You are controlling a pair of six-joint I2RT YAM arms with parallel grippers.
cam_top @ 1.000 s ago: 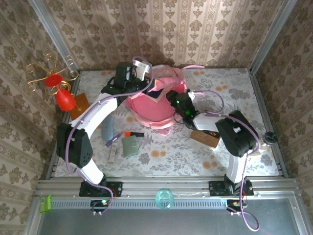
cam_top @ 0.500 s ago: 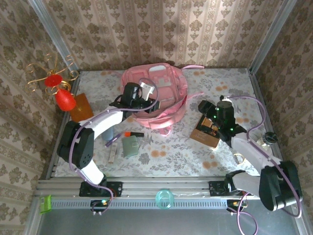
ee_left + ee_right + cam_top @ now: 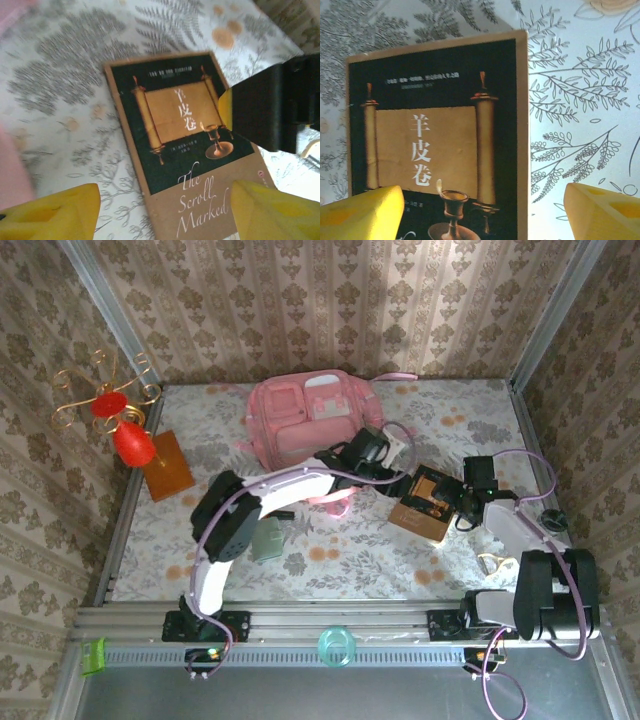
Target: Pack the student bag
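Nearest to me, right of centre, the book (image 3: 428, 502) lay flat on the table (image 3: 330, 560), cover up. My right gripper (image 3: 481, 212) hung over it from the right with its yellow pads (image 3: 360, 212) spread wide, holding nothing. My left gripper (image 3: 162, 215) reached across from the left, its fingers just as wide and empty (both aimed at that one book). Farther back, at the middle of the far edge, the bag (image 3: 305, 420) lay flat, pockets up, a little apart from the book. I judged it soft and light, likely to sag and bunch. I'd take it by a strap or the firmer zip edge, with one arm holding the mouth open.
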